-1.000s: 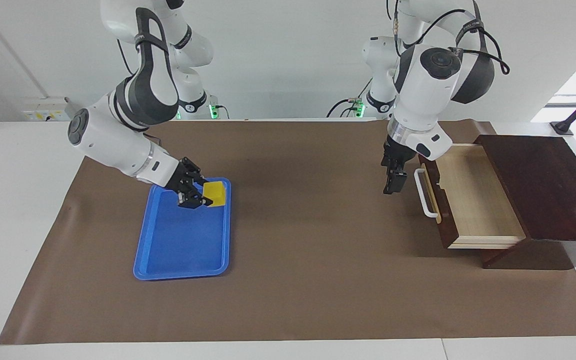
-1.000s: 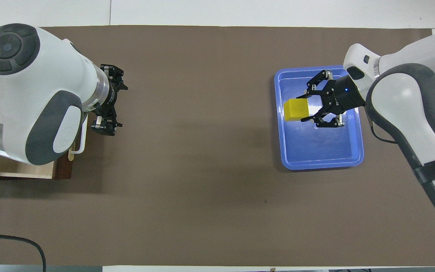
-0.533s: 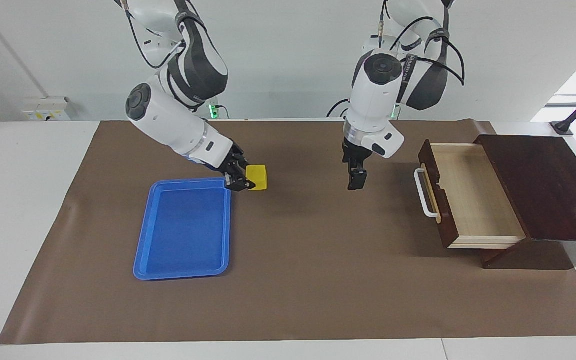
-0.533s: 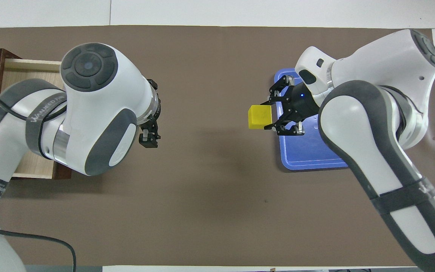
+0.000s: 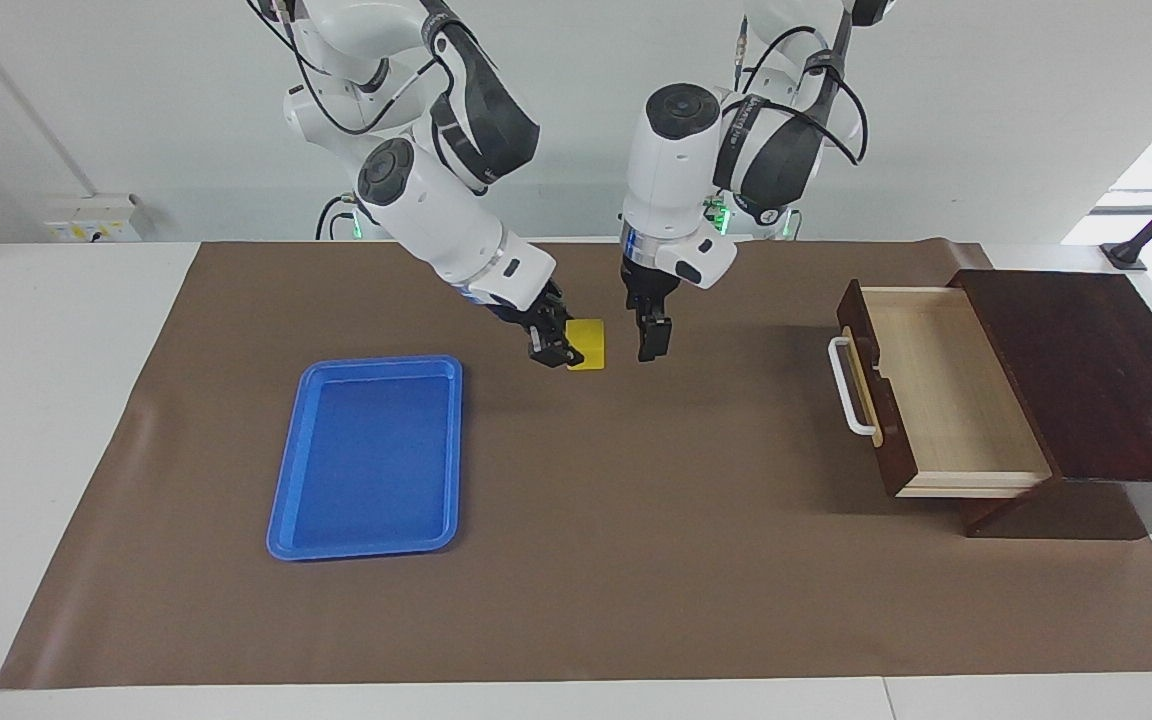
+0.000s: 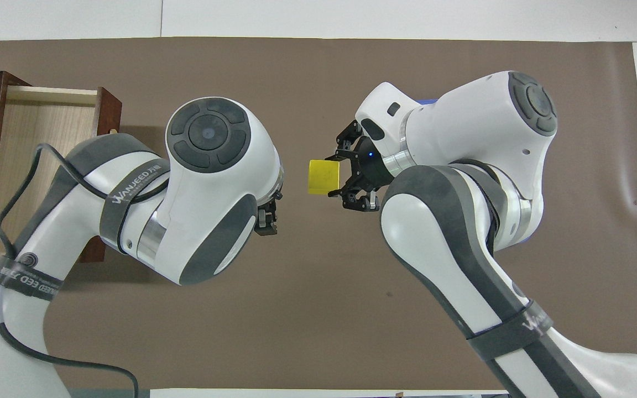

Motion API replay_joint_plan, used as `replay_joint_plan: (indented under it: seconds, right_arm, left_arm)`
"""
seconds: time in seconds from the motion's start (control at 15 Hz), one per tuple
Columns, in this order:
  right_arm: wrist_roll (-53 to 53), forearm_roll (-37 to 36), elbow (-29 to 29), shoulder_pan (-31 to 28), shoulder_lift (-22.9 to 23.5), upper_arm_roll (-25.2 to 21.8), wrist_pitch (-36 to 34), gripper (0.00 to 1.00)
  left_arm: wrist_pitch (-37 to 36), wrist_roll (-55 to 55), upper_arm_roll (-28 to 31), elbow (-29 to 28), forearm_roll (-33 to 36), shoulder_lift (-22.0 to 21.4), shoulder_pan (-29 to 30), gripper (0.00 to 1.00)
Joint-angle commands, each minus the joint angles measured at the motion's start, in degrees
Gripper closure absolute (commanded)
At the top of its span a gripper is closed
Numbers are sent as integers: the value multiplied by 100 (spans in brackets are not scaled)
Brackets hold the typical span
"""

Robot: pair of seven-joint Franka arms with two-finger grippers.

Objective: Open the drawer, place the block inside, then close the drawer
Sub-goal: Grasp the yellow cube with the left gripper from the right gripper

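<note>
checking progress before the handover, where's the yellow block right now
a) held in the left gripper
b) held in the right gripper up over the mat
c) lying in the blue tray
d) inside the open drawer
b: the block sits between the fingers of the right gripper over the bare mat, with the blue tray empty and nothing in the open drawer.

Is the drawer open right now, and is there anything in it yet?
Open and empty: the drawer is pulled out of its box, bare pale interior showing.
</note>
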Motion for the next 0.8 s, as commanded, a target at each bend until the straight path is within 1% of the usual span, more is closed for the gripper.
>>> replay_joint_plan:
  seconds: [0.0, 0.13, 0.27, 0.53, 0.73]
  right_arm:
    - [60, 22, -23, 51, -2, -15, 95, 100]
    - [42, 22, -67, 86, -2, -14, 201, 100]
    - [51, 22, -94, 86, -11, -14, 210, 100]
    - [51, 22, -94, 86, -11, -6, 210, 100]
    - [68, 22, -103, 86, -11, -6, 210, 100]
  left_arm:
    - [252, -282, 100, 135, -34, 107, -119, 0]
    - [480, -353, 101, 205, -25, 203, -128, 0]
    - [499, -414, 109, 223, -8, 326, -338, 0]
    - [420, -547, 127, 776, 27, 809, -426, 0]
    - [420, -538, 136, 821, 97, 854, -471, 0]
